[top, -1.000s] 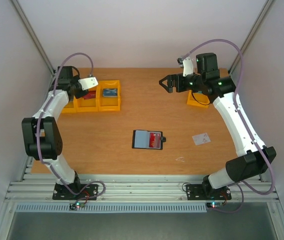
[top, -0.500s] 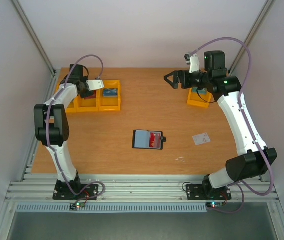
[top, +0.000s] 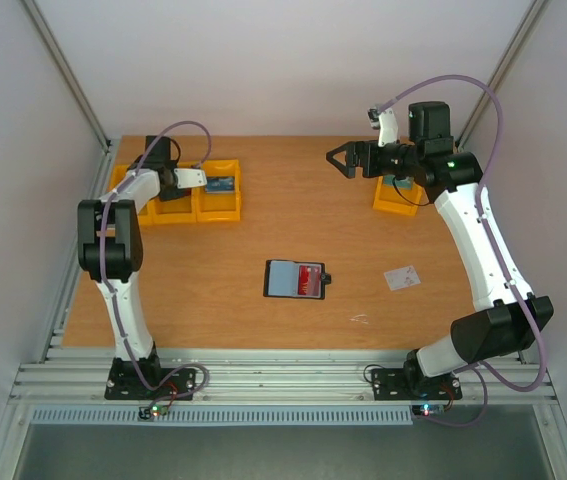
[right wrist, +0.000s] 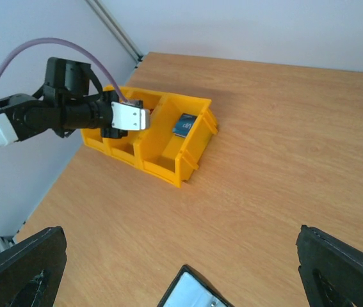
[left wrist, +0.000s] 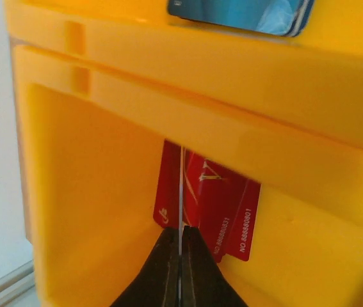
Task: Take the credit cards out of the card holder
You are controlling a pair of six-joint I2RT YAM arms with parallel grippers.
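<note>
The card holder (top: 285,279) lies open in the middle of the table, grey-blue inside, with a red credit card (top: 310,278) in its right half. A whitish credit card (top: 401,277) lies flat on the wood to its right. My left gripper (left wrist: 181,231) is down inside a yellow bin (left wrist: 85,192), shut on a thin card (left wrist: 182,185) seen edge-on, just above a few red cards (left wrist: 223,208) on the bin floor. My right gripper (top: 339,160) hangs wide open and holds nothing, high above the back of the table; one corner of the holder (right wrist: 191,297) shows in its view.
A row of yellow bins (top: 218,203) stands at the back left, the right one holding a blue card (right wrist: 184,123). Another yellow bin (top: 396,197) sits at the back right, under my right arm. A small pale scrap (top: 360,319) lies near the front.
My left arm has folded in, its elbow swinging right and back, and the gripper has dropped lower into the bins. My right gripper shifted slightly right, then stayed still.
</note>
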